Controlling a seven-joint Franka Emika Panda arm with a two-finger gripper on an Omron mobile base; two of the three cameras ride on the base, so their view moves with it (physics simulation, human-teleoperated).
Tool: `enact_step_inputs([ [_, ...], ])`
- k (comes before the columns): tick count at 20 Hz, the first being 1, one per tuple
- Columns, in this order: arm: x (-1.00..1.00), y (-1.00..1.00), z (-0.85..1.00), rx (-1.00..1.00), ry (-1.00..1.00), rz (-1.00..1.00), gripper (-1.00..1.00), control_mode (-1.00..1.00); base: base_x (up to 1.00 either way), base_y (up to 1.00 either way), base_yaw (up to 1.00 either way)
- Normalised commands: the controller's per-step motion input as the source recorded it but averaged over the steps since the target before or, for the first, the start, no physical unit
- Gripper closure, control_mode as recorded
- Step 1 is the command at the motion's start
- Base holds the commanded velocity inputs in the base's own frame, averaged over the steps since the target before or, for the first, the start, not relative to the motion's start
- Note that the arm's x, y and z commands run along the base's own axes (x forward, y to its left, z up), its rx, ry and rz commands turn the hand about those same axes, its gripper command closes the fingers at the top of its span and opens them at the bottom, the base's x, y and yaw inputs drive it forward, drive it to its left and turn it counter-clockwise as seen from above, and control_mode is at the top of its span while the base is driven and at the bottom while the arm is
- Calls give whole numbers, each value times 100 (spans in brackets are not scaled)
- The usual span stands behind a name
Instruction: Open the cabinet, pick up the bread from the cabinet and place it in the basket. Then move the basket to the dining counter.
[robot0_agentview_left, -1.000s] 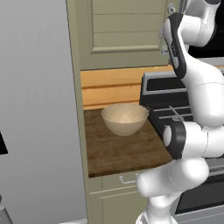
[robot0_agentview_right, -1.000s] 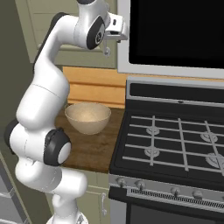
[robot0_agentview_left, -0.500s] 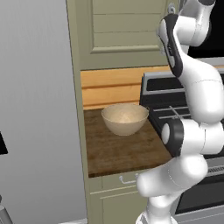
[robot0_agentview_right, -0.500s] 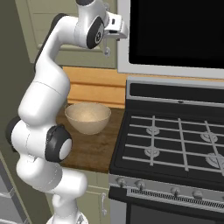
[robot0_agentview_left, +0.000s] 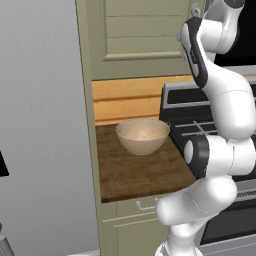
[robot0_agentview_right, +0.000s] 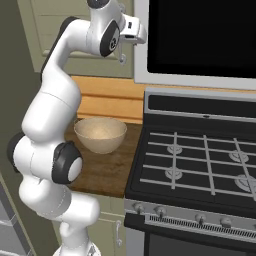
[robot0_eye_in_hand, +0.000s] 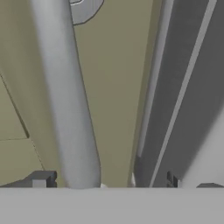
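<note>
Two tool (robot0_eye_in_hand: 107, 181) fingertips spread open around cabinet (robot0_agentview_left: 145, 30) handle (robot0_eye_in_hand: 65, 100), basket (robot0_agentview_left: 142, 136) on worktop (robot0_agentview_left: 135, 172)

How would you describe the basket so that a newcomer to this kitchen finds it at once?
Start at the black stove. On its left lies a narrow dark wood worktop, and the basket stands on it. It is the round, pale tan, speckled bowl there.

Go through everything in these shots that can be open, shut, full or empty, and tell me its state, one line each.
cabinet: door shut.
handle: between the tool's fingertips, not yet clamped.
tool: open, fingertips on either side of the handle.
basket: upright on the narrow wood worktop, empty.
stove: burners bare, nothing on them.
</note>
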Motion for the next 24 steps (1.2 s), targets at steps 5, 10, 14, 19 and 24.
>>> enact_step_inputs([
  [5, 10, 35, 0, 3, -5, 0, -100, -100, 0, 0, 0],
  [10, 0, 39, 0, 0, -11, 0, -100, -100, 0, 0, 0],
  [14, 18, 10, 0, 0, -5, 0, -100, -100, 0, 0, 0],
  [19, 31, -15, 0, 0, -6, 0, -100, -100, 0, 0, 0],
  [24, 11, -9, 0, 0, -3, 2, 100, -100, 0, 0, 0],
])
